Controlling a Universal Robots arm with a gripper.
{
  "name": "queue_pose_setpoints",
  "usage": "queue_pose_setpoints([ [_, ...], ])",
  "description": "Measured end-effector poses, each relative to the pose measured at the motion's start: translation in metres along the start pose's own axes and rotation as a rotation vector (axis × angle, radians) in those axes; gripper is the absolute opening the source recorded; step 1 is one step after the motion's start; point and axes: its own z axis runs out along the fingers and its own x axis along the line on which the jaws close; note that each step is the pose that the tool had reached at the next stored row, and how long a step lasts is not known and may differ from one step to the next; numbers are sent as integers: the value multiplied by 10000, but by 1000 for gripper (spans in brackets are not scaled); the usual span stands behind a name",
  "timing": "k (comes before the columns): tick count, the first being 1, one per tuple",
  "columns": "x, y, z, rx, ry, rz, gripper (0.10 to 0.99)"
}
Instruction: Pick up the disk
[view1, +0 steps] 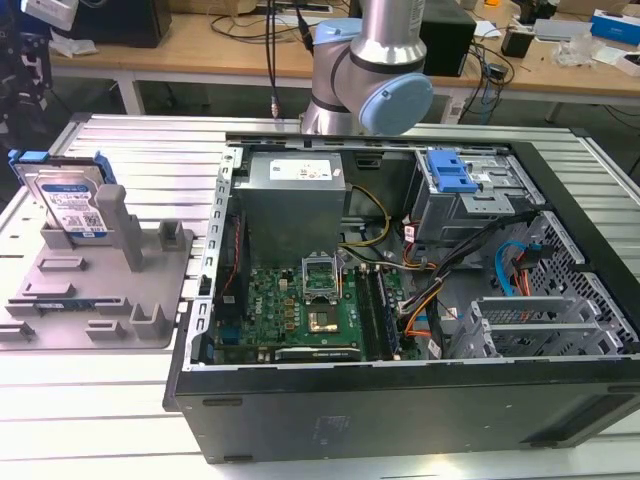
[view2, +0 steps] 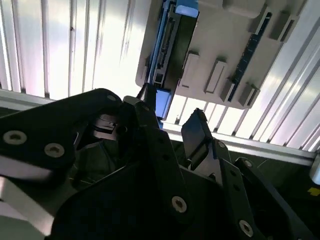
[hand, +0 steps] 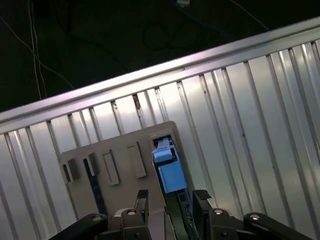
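Disk: disk (hand: 169, 172) upright on edge in grey holder (hand: 125, 137), near counter (hand: 240, 110) edge.
Tool: tool (hand: 171, 196) spread, empty, directly over it, gap aligned with its thin edge.

Silver-grey arm (view1: 385, 40) w/ pale-blue round joint cap (view1: 397, 103); matte black claw (view2: 172, 107), silver screw heads (view2: 179, 203).

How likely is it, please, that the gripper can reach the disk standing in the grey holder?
Probably yes: in the first wrist view the gripper hangs open above the disk, nothing lies across its upper edge, and the grey holder leaves that edge free.
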Motion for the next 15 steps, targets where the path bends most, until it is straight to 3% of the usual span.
queue_pose_setpoints([
  [5,0,0,3,57,-19,-1098,482],
  [10,0,2,3,60,-17,-1180,482],
  [15,-56,29,5,63,-18,-1223,482],
])
